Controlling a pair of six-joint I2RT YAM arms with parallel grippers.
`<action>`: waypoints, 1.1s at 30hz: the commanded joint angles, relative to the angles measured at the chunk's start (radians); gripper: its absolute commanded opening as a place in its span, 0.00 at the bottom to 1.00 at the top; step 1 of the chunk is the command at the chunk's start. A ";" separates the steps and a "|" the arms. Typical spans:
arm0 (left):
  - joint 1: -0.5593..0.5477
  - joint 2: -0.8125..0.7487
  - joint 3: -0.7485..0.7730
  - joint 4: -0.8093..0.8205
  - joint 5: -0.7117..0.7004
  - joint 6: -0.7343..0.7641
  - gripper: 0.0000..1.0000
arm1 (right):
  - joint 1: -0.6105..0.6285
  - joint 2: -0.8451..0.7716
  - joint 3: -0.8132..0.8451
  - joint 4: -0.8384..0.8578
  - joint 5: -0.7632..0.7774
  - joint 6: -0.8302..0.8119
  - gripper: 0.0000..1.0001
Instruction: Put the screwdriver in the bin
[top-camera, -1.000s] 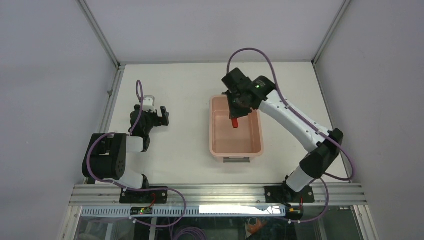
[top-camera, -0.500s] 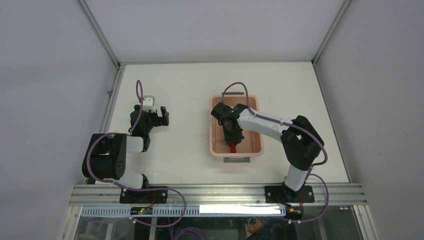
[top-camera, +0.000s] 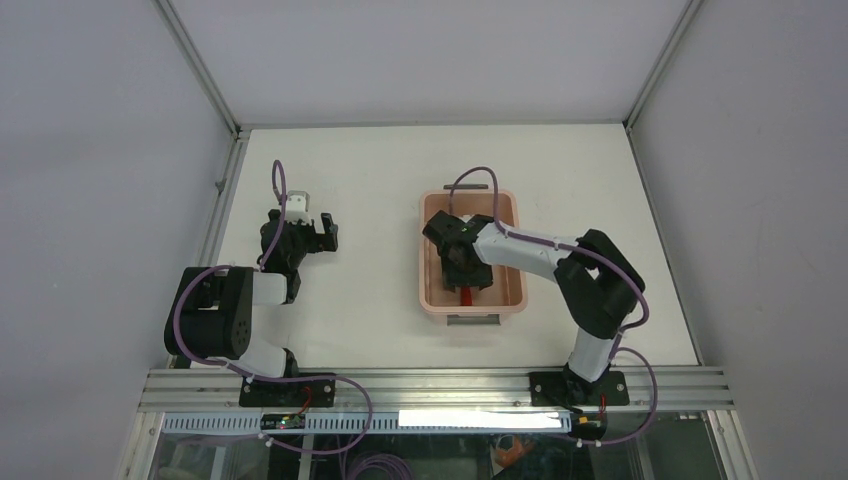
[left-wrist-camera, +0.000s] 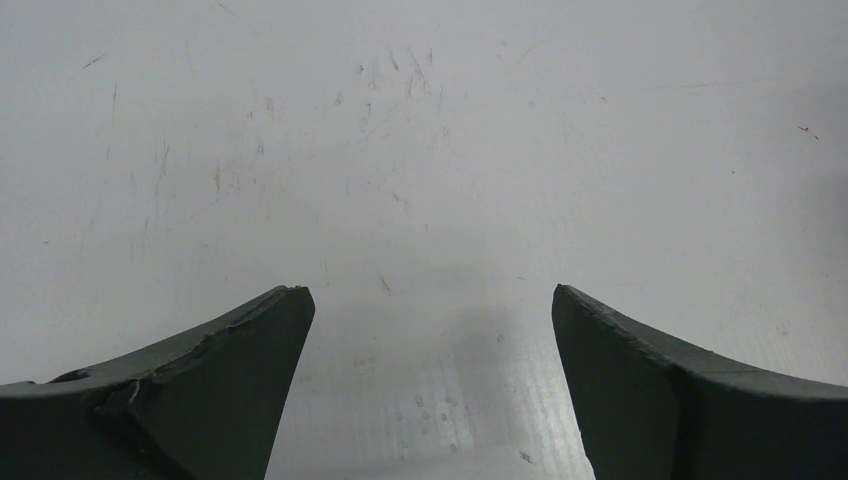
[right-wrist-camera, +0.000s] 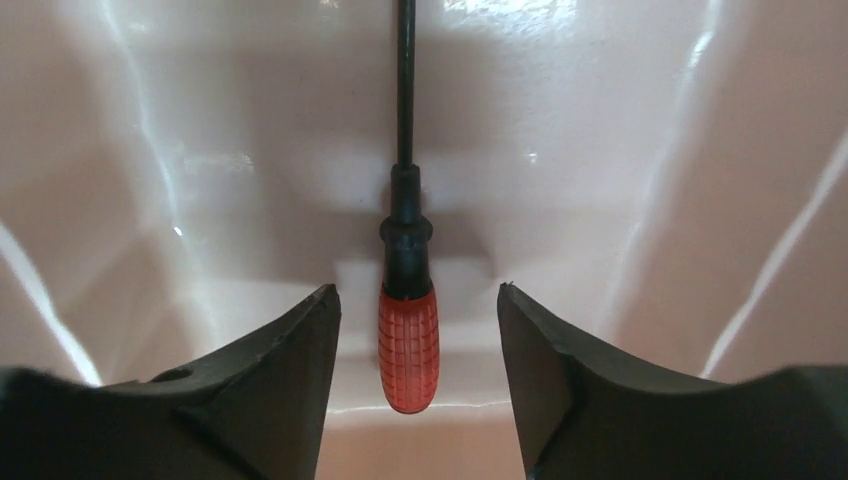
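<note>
The screwdriver (right-wrist-camera: 408, 348), with a red handle and a thin dark shaft, lies inside the salmon-pink bin (right-wrist-camera: 700, 200) with its handle toward the camera. My right gripper (right-wrist-camera: 418, 300) is open, its jaws on either side of the handle with a gap on both sides. In the top view the right gripper (top-camera: 464, 274) is down inside the near half of the bin (top-camera: 424, 262), and the red handle (top-camera: 466, 296) shows just below it. My left gripper (top-camera: 325, 233) is open and empty over bare table at the left, and it is also open in the left wrist view (left-wrist-camera: 430, 300).
A dark grey handle clip (top-camera: 472, 319) juts from the bin's near short end. The right arm's elbow (top-camera: 600, 280) hangs just right of the bin. Enclosure walls and metal posts (top-camera: 222, 170) border the white table (top-camera: 360, 180).
My right gripper moved from above the bin's far end down into its near half with the screwdriver. Its jaws now stand apart from the handle. The left arm has not moved.
</note>
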 joint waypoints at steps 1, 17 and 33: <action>0.010 -0.002 0.015 0.064 0.011 -0.008 0.99 | 0.005 -0.126 0.031 -0.009 0.074 0.003 0.63; 0.010 -0.002 0.015 0.064 0.011 -0.008 0.99 | -0.118 -0.571 0.126 0.060 0.083 -0.412 0.99; 0.010 -0.002 0.015 0.064 0.011 -0.008 0.99 | -0.659 -0.927 -0.496 0.437 -0.049 -0.426 0.99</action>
